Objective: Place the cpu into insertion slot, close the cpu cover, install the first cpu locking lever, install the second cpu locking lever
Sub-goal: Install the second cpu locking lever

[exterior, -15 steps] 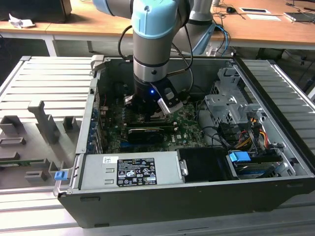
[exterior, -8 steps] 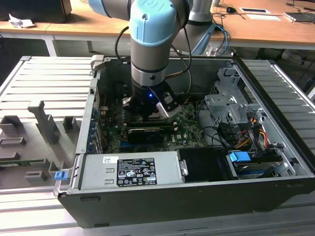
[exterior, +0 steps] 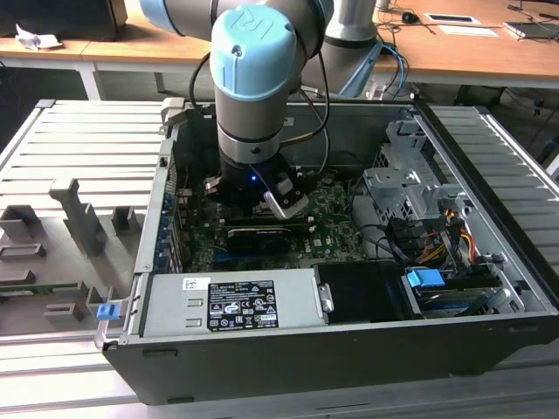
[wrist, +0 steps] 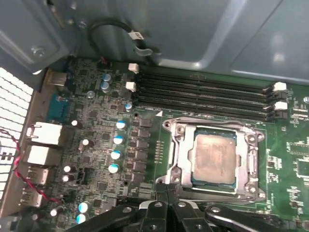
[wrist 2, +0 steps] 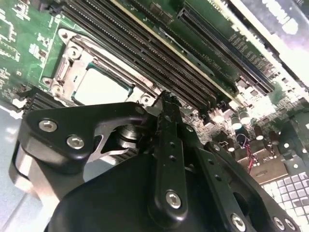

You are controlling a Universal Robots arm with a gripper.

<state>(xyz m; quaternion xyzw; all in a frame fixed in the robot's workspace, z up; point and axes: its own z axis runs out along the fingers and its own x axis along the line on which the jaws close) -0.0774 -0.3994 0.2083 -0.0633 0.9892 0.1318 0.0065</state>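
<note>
One cpu (wrist: 214,160) sits under the closed cpu cover (wrist: 179,154); the tool (wrist: 166,191) beside it is pinched narrow, empty.

Robotics lab: open computer case (exterior: 349,349), slatted metal workbench (exterior: 79,140), desks (exterior: 454,52).

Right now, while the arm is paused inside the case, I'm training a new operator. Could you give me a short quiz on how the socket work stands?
1. True or false: the cpu lies in the insertion slot.
2. How does the cpu cover sit? A) flat, framing the chip. B) raised upright. C) lying outside the computer case.
3. Short answer: are the jaws gripping the cpu?

Key: 1 true. 2 A. 3 no; in the first wrist view the jaws stand together at the cover's edge, off the chip.
</note>
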